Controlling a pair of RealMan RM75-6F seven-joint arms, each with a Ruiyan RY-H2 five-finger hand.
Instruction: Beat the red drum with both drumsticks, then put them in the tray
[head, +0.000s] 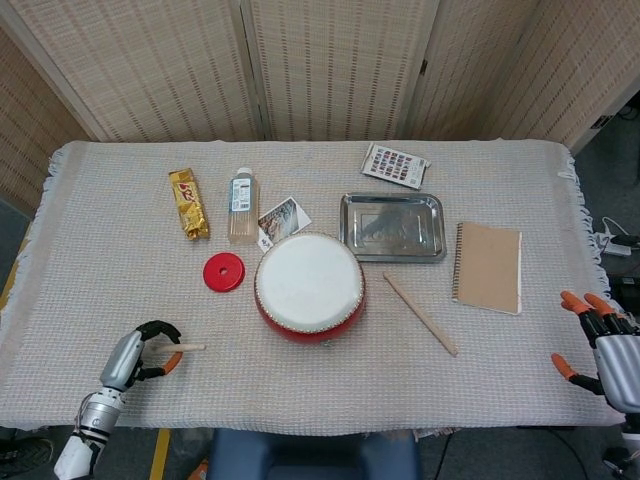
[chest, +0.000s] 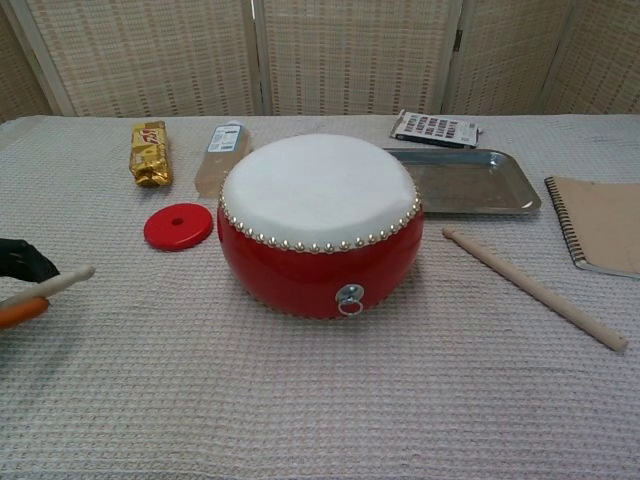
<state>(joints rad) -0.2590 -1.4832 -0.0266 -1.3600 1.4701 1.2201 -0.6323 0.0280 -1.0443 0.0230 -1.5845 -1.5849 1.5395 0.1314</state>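
Note:
The red drum (head: 309, 287) (chest: 319, 226) with a white skin stands mid-table. My left hand (head: 138, 353) (chest: 18, 272) at the front left holds one wooden drumstick (head: 181, 348) (chest: 50, 286), raised off the cloth with its tip pointing toward the drum. The second drumstick (head: 420, 314) (chest: 534, 287) lies loose on the cloth right of the drum. Behind it sits the metal tray (head: 392, 227) (chest: 466, 181). My right hand (head: 604, 346) hovers at the table's right edge with fingers spread and holds nothing.
A red disc (head: 223, 272), a small bottle (head: 242, 204), a gold snack bar (head: 188, 203) and a photo card (head: 281, 220) lie left of and behind the drum. A brown notebook (head: 488, 266) lies right of the tray, a colour card (head: 395, 165) behind it.

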